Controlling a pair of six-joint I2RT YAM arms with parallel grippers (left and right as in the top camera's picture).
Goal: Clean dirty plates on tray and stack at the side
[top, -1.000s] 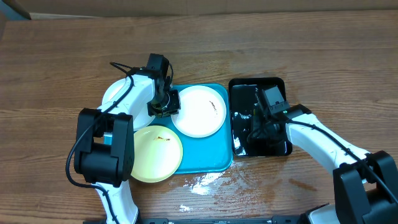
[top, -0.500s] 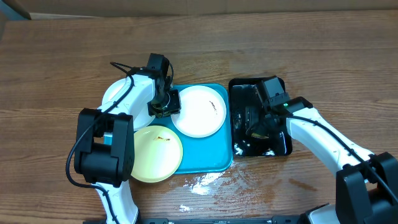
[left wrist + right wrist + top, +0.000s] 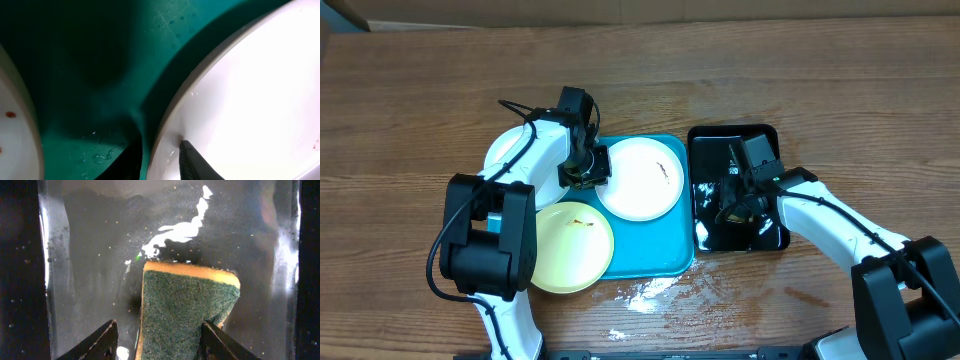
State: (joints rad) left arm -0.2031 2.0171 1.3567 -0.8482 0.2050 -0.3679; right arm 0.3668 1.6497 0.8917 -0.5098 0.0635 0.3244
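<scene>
A white plate (image 3: pixel 640 178) with a dark smear lies on the blue tray (image 3: pixel 650 255). My left gripper (image 3: pixel 588 170) is shut on its left rim; in the left wrist view one finger (image 3: pixel 195 162) rests on top of the plate (image 3: pixel 250 90) and the other reaches under the rim. A yellow plate (image 3: pixel 570 247) overlaps the tray's left front corner. My right gripper (image 3: pixel 732 200) is low in the black tray (image 3: pixel 765 135), shut on a sponge (image 3: pixel 187 310), green scouring face towards the camera, dented by the right finger.
Another white plate (image 3: pixel 505 150) lies on the blue tray under my left arm. White foam (image 3: pixel 180 230) and water streak the black tray's floor (image 3: pixel 90 255). Water is spilled on the wood (image 3: pixel 645 293) in front of the blue tray.
My right gripper shifted up and left inside the black tray, then came back down towards its middle with the sponge. The left gripper and the plates have stayed put.
</scene>
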